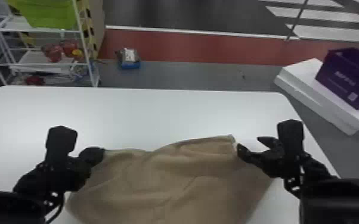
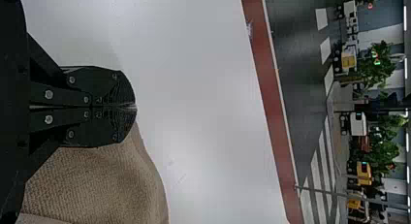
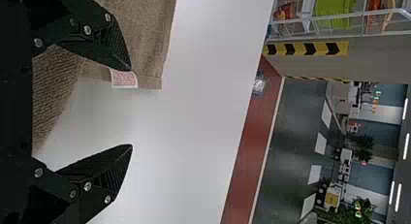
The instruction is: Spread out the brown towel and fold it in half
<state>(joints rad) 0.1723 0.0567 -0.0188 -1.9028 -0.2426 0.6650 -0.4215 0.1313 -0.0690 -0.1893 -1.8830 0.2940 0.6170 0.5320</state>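
Observation:
In the head view the brown towel point(image 1: 170, 184) lies wrinkled over the near middle of the white table, its far edge uneven. My left gripper point(image 1: 100, 152) is shut on the towel at its far left corner; in the left wrist view the fingers of the left gripper point(image 2: 135, 106) meet, with brown towel point(image 2: 106, 180) beside them. At the far right corner my right gripper point(image 1: 252, 144) stands open. From the right wrist view, one finger of the right gripper point(image 3: 131, 107) is over the towel point(image 3: 145, 35) by its white tag point(image 3: 124, 79), and the other is above bare table.
The white table point(image 1: 146, 113) extends beyond the towel. Past its far left stands a wire shelf point(image 1: 44, 64) with assorted items. Off the right side, a purple box point(image 1: 349, 77) rests on a white block point(image 1: 316, 98). A small blue-based item point(image 1: 129, 59) is on the floor.

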